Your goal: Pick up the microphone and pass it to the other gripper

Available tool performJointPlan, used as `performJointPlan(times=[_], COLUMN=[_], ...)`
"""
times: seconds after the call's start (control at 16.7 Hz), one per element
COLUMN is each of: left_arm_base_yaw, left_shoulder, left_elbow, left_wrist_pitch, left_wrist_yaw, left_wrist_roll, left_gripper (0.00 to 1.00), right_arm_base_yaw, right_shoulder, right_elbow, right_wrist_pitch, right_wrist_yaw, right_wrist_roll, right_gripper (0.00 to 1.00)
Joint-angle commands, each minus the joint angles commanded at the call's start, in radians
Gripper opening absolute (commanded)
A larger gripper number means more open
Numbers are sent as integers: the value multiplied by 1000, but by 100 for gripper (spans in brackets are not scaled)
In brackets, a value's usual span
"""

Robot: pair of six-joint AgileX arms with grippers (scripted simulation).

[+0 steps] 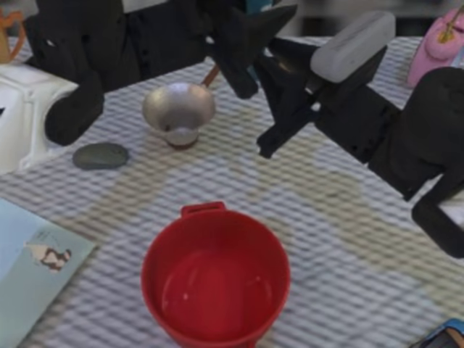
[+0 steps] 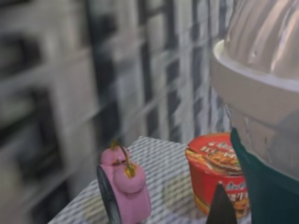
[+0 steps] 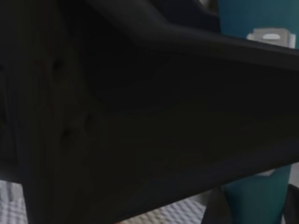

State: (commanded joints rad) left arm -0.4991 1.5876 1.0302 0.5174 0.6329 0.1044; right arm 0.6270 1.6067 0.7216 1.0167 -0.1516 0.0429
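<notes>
While the right hand [image 1: 270, 109] gripped the microphone [image 3: 254, 196] by its teal handle, both hands met in the air over the far middle of the desk [image 1: 348, 239]. The microphone was off the desk, between the two hands, and mostly hidden from above. The left hand [image 1: 243, 72] was pressed in close from the left, across the handle, with the whitish head looming in its wrist view. Whether the left hand had closed on the handle could not be told.

By my reading, the pick-up was done and the pass was at its middle. What remained was a sure left grip, then the right hand letting go and backing off.

Just below the hands, to the left, stood a silver bowl [image 1: 177, 109], with a grey pebble [image 1: 101, 155] further left. The red pot [image 1: 156, 290] sat well apart, near the front. A pink clock [image 2: 124, 186] and a noodle cup [image 2: 212, 168] stood at the far right, so the right hand's freest way out seemed rightward and nearer, over bare cloth.
</notes>
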Motion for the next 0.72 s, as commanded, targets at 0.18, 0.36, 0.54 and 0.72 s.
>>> performJointPlan(times=[0.18, 0.36, 0.54, 0.72], left_arm_base_yaw=[0, 0, 0, 0], left_shoulder=[0, 0, 0, 0], left_elbow=[0, 0, 0, 0], left_wrist_pitch=[0, 0, 0, 0], left_wrist_yaw=[0, 0, 0, 0], left_wrist_roll=[0, 0, 0, 0], left_gripper=[0, 0, 0, 0], right_arm_base_yaw=[0, 0, 0, 0], right_shoulder=[0, 0, 0, 0], right_elbow=[0, 0, 0, 0], right_wrist_pitch=[0, 0, 0, 0], right_wrist_yaw=[0, 0, 0, 0], right_wrist_roll=[0, 0, 0, 0], right_gripper=[0, 15, 38, 60])
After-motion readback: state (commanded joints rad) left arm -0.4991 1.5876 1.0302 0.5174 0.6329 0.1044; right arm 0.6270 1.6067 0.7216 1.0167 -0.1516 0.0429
